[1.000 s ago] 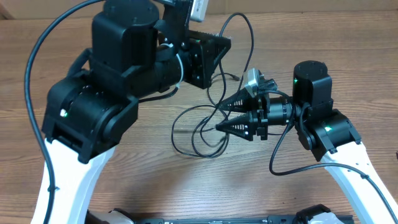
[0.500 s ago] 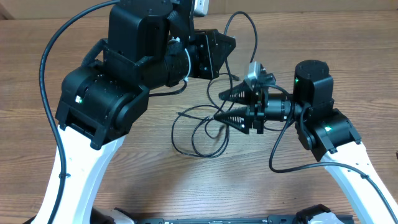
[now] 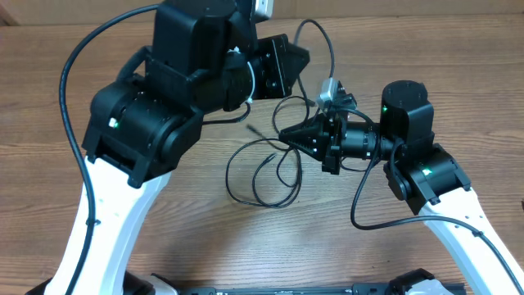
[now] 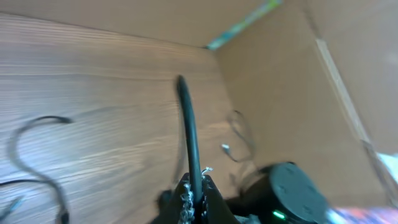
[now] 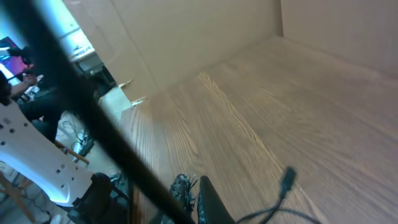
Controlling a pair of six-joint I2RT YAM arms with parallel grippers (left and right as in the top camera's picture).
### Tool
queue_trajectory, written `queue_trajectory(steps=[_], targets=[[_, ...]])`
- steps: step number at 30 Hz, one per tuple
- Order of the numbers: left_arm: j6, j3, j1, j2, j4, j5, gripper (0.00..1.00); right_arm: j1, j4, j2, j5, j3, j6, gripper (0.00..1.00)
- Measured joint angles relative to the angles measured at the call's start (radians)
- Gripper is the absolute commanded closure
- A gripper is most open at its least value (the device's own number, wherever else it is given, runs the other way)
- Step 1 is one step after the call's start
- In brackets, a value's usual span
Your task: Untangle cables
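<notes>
While both arms meet over the table (image 3: 458, 49), each pinches the cables (image 4: 190, 134).
Left gripper (image 4: 194, 190) is clamped tight on one black strand rising from its tips. Right gripper (image 3: 285, 134) is closed too, a strand caught in its grip. Slack loops lie on the table just beside the right gripper.

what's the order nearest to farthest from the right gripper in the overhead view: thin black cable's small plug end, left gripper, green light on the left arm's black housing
From the right gripper:
1. thin black cable's small plug end, just off its tips, image left.
2. left gripper, higher in the image.
3. green light on the left arm's black housing, far image left.
</notes>
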Motion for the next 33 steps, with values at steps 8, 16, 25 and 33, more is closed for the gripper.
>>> queue_trajectory(steps=[8,16,25,33], targets=[[0.017,0.0,0.016,0.001,-0.185,-0.255,0.0,0.0,-0.064,0.0,0.211,0.0,0.001,0.96],[0.023,0.0,0.016,0.001,-0.294,-0.381,0.0,-0.15,0.016,0.003,0.48,0.038,0.002,0.96],[0.025,0.0,0.016,0.001,-0.388,-0.423,0.01,-0.534,0.199,0.007,0.547,0.229,0.0,0.96],[0.025,0.0,0.016,0.018,-0.468,-0.426,0.0,-0.815,0.38,0.214,0.716,0.266,0.0,0.96]])
